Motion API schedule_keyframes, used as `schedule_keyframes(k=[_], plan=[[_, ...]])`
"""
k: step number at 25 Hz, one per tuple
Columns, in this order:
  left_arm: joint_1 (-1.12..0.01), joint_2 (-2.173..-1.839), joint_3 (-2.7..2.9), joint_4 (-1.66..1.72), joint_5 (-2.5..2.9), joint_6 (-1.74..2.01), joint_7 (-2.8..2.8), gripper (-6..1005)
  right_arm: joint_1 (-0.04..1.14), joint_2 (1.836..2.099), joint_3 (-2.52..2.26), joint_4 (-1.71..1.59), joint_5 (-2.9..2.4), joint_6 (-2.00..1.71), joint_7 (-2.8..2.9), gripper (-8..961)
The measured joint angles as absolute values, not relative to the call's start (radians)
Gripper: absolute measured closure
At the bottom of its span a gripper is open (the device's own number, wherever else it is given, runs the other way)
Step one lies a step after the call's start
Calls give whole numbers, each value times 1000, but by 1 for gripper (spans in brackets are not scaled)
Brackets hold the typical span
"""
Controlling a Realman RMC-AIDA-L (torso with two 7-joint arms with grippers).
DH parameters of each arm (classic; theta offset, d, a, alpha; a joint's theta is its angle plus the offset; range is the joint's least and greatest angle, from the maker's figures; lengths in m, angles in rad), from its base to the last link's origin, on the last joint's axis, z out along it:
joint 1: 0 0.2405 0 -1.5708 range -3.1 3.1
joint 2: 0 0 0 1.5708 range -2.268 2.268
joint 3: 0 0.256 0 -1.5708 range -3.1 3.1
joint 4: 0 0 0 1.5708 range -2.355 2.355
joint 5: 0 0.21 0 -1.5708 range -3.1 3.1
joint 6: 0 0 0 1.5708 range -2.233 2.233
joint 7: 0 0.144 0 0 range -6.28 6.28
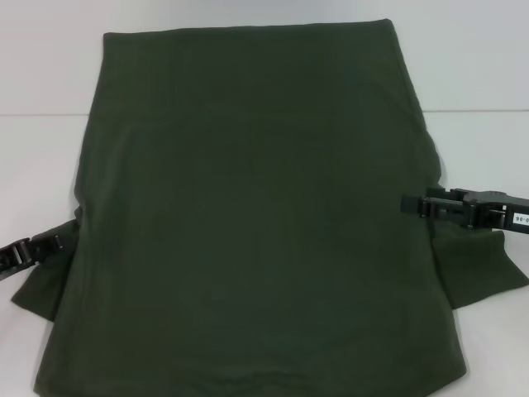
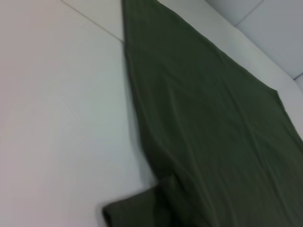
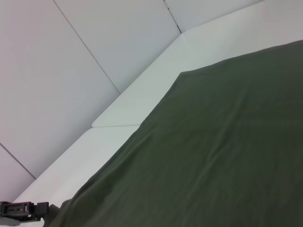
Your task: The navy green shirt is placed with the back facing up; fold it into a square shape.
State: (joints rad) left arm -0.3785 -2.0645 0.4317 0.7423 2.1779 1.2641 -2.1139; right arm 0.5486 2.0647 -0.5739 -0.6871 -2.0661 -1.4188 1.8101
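Observation:
The navy green shirt lies spread flat on the white table and fills most of the head view, with its sleeves toward me. My left gripper reaches in at the shirt's left edge just above the left sleeve. On the other side my right gripper sits at the right edge, above the right sleeve, its tip over the cloth. The left wrist view shows the shirt and a sleeve corner. The right wrist view shows the shirt and the far-off left gripper.
The white table shows bare on both sides of the shirt, with a seam line running across it. A pale panelled wall rises behind the table's far edge.

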Motion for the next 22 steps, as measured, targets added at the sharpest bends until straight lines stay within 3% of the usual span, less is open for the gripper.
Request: schedule_keyframes(k=[5, 11, 16, 22], plan=[[-376, -2066, 435, 745, 2178, 1252, -2115, 413, 545, 2064, -572, -687, -2066, -1422, 1814, 117], [-372, -2068, 445, 748, 2178, 1251, -2115, 622, 544, 2060, -571, -687, -2066, -1422, 1817, 117], [-367, -2068, 444, 755, 2178, 1254, -2115, 853, 545, 2060, -571, -687, -2066, -1422, 1819, 117], [-363, -2060, 439, 757, 2178, 1259, -2116, 1001, 545, 2060, -571, -687, -2066, -1423, 1821, 117]])
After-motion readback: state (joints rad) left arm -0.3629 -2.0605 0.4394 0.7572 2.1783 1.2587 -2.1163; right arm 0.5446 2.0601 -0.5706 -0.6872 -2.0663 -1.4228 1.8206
